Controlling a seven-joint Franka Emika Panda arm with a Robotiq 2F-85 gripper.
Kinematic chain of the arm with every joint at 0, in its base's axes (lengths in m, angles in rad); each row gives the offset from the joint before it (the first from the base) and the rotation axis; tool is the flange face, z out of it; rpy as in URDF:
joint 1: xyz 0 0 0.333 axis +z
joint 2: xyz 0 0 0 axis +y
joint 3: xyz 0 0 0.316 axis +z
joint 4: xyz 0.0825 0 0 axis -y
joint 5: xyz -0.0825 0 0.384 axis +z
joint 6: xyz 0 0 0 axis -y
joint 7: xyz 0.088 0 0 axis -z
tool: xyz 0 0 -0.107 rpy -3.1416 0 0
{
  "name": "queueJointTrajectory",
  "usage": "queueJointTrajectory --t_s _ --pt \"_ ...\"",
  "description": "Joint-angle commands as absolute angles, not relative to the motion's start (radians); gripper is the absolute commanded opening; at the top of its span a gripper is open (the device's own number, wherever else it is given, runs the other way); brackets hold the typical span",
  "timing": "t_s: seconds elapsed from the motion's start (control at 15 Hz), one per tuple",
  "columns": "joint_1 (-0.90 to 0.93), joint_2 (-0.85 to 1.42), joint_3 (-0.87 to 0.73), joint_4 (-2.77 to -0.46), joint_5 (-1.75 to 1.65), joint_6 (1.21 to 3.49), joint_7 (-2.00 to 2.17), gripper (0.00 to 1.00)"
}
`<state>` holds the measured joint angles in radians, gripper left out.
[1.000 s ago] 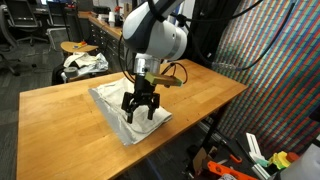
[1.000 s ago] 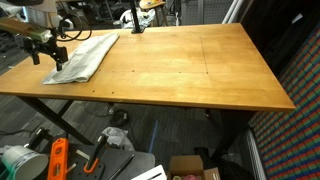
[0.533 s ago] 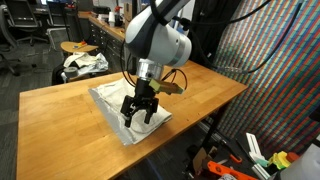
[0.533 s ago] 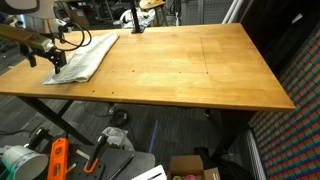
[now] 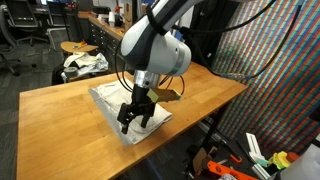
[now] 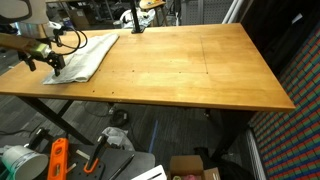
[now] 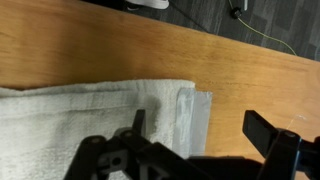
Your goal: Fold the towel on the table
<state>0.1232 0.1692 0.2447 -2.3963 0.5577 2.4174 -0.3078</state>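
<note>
Wooden table [image 5: 60,112], grey towel [image 5: 106,97] (near one edge), wide-spread gripper [image 5: 137,123] over it

Arm [image 5: 157,47] reaching forward and down from the top of an exterior view, wrist tilted, gripper [image 5: 133,118] pointing downward at a slight angle, black fingers [image 7: 264,130] spread wide apart in the wrist view, jaws parted and gripping nothing

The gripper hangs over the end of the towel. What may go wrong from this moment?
1. The towel lies near the edge of the table, so a sideways pull may drag it off.
2. In the wrist view the open gripper spans two layered towel edges; it may catch only one layer.
</note>
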Motion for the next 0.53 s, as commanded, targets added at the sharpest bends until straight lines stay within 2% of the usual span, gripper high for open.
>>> queueJointTrajectory --t_s 0.0,0.47 --pt "0.141 0.155 0.262 -2.417 0.574 2.449 -0.319 1.0" --pt "0.153 0.158 0.282 -2.416 0.583 2.434 -0.32 1.0"
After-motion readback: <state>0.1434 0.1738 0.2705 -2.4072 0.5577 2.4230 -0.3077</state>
